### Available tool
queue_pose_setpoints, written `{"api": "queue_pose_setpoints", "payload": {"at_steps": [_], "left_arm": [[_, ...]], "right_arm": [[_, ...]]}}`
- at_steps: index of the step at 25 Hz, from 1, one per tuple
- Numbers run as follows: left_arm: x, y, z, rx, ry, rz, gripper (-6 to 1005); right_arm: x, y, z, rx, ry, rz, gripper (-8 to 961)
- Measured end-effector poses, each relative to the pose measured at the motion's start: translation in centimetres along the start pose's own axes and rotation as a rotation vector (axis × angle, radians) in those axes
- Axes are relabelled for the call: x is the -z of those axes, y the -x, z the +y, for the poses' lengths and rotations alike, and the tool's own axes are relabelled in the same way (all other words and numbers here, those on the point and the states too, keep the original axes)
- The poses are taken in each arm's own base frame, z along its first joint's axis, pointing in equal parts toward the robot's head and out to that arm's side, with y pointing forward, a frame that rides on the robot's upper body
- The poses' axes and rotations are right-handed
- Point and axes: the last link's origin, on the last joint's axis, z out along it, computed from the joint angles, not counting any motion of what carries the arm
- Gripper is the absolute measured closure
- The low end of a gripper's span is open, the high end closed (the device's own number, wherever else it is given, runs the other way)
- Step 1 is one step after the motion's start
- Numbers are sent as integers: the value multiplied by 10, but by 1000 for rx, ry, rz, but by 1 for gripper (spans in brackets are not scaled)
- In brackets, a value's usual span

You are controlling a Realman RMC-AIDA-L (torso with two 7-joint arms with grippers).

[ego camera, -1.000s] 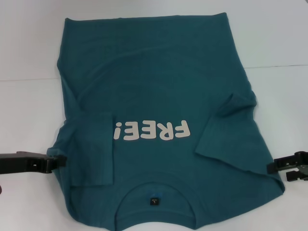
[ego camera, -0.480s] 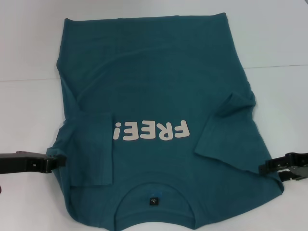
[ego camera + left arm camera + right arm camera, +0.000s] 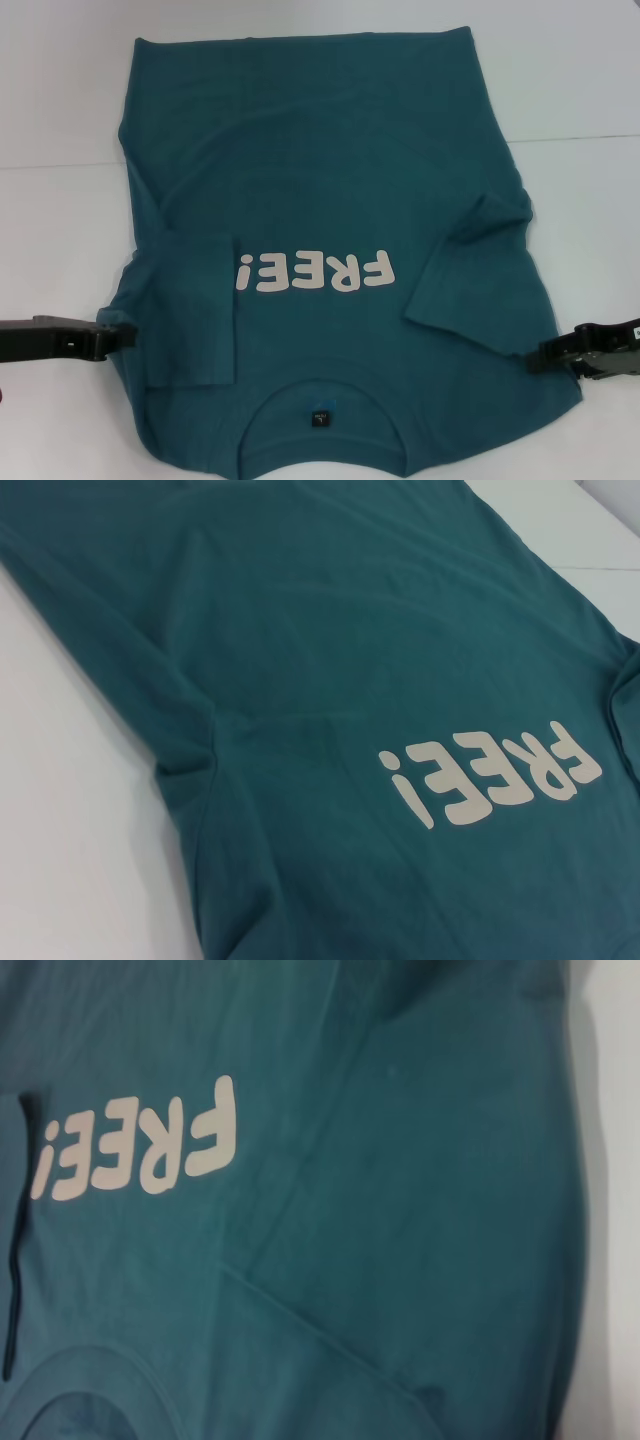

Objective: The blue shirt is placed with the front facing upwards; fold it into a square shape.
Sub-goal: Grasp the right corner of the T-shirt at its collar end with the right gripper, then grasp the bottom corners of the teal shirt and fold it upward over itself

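Your left gripper (image 3: 118,335) and right gripper (image 3: 545,355) flank the blue shirt (image 3: 330,200) at its shoulders (collar nearest you); finger state unclear.

The blue shirt (image 3: 330,200) lies on the table (image 3: 580,80), collar (image 3: 320,400) nearest the robot, sleeves folded inward.

You are looking at a bare test bench, more lab than home: a plain white tabletop (image 3: 60,90) with a seam across it, one blue shirt (image 3: 330,180) spread flat, nothing domestic around it, only black robot arms at the edges.
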Motion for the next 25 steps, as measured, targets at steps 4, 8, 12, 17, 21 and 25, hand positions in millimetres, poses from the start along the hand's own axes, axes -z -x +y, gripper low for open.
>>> {"api": "queue_pose_setpoints", "payload": {"at_steps": [4,8,12,17,21,25], "left_arm": [[0,-1,0,-1,0,1,993],[-1,-1,1,-2,1,2,993],[-1,-1,1,-2,1,2,993],[0,-1,0,1,0,2,993],[4,-1,-2,10,-4,9,993],[9,1,-3,25,16,8,993]], "right_arm": [[-1,-1,-1,13,-21,12,291],[1,-1,0,38,-36,19,400],[2,0,0,52,-49,26,538],[5,1,0,58,-50,22,725],[16,4,0,61,-52,6,859],[28,3,-3,53,-43,-5,899]]}}
